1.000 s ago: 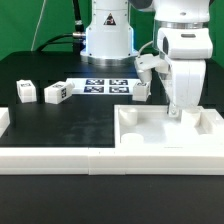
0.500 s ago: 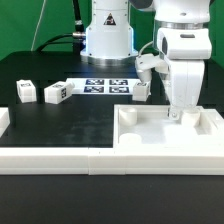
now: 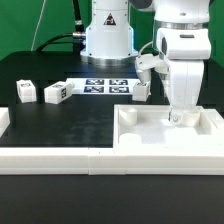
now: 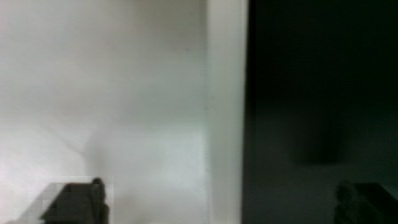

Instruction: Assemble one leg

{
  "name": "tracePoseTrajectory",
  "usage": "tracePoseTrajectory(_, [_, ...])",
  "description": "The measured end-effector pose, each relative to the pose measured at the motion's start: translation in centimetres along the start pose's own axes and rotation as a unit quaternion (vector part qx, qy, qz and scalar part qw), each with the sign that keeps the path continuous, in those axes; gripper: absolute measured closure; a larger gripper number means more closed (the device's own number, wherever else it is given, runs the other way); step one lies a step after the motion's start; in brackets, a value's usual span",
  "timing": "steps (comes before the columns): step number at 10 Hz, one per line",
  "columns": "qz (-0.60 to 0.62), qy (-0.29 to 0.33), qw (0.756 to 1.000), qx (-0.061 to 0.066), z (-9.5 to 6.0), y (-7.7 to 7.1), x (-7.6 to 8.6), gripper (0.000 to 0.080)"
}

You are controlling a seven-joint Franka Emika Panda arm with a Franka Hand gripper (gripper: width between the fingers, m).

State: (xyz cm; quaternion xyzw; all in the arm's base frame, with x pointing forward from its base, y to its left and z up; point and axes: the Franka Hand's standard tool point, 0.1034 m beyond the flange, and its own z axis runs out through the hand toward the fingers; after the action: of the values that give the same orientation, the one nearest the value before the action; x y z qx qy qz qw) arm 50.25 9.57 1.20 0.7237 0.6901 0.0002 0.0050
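Observation:
Three legs, small white blocks with black-and-white tags, stand on the black table: two at the exterior view's left (image 3: pixel 25 92) (image 3: pixel 55 93) and one (image 3: pixel 141 90) near the middle, beside the arm. My gripper (image 3: pixel 178 117) is down at the far rim of the large white tray-like piece (image 3: pixel 140 140), apart from all the legs. In the wrist view the gripper (image 4: pixel 219 203) is open, its dark fingertips (image 4: pixel 75 200) wide apart. Between them lie the piece's white surface and the black table beyond its edge. Nothing is held.
The marker board (image 3: pixel 105 86) lies at the back middle in front of the arm's base. Long white border rails run along the front (image 3: pixel 60 158) and at the exterior view's left edge (image 3: pixel 3 122).
The gripper has opened at the tray-like piece's rim. The legs have not moved.

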Motion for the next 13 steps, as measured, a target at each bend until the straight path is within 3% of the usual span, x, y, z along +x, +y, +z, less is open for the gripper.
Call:
tracePoseTrajectory(3, [0.008, 0.000, 1.000, -0.001, -0.2, -0.1, 0.1, 0.0151])
tracePoseTrajectory(8, [0.054, -0.006, 0.998, -0.026, -6.0, -2.9, 1.6, 0.0151])
tracePoseTrajectory(11, [0.080, -0.005, 0.997, -0.021, -5.3, -2.9, 1.4, 0.0151])
tracePoseTrajectory(13, [0.196, 0.000, 0.980, -0.019, -5.3, -3.0, 1.6, 0.0151])
